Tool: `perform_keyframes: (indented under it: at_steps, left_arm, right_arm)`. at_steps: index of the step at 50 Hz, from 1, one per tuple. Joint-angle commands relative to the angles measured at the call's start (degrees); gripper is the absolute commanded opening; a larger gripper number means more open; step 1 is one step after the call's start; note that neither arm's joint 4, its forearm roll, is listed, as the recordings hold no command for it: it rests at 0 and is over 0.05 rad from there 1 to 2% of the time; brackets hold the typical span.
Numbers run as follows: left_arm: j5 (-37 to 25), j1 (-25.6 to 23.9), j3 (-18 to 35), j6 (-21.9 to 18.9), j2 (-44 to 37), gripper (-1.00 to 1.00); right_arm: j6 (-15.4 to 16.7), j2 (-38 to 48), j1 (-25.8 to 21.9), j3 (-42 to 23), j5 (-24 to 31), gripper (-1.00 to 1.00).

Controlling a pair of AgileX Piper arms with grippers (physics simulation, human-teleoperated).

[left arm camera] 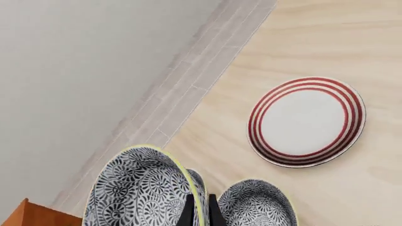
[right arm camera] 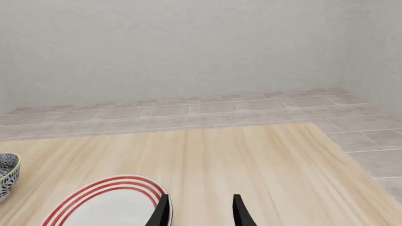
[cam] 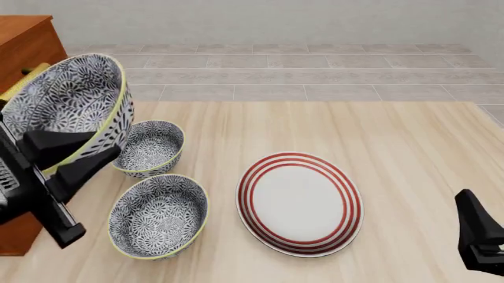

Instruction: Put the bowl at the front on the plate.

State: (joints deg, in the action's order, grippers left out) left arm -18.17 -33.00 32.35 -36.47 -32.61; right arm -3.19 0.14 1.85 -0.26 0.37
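A blue-patterned bowl with a yellow-green rim hangs tilted above the table's left side, and my left gripper is shut on its rim. The left wrist view shows that bowl up close, its rim pinched at my left gripper. Two alike bowls rest on the table: one nearer the front and one behind it. The red-ringed white plate lies flat to their right with nothing on it, and appears again as the plate. My right gripper is open, low beside the plate.
An orange-brown wooden cabinet stands at the table's left edge, close behind my left arm. Grey tiled floor lies beyond the table's far edge. My right gripper sits at the front right corner of the wooden table.
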Motion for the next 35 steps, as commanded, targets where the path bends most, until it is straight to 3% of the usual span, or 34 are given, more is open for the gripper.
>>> perform_keyframes:
  at_steps: [1, 17, 35]
  left_arm:
    - [-1.0, -7.4, 4.9, -3.3, -5.3, -1.00]
    - [-0.7, -15.0, 7.7, -6.9, -13.3, -1.00]
    - [-2.4, -21.0, 15.6, -3.4, -22.9, -1.00]
  right_arm:
    - [0.1, 0.0, -0.1, 0.1, 0.0, 1.00]
    - [0.2, 0.0, -0.2, 0.0, 0.3, 1.00]
    - [0.2, 0.0, -0.2, 0.0, 0.2, 1.00]
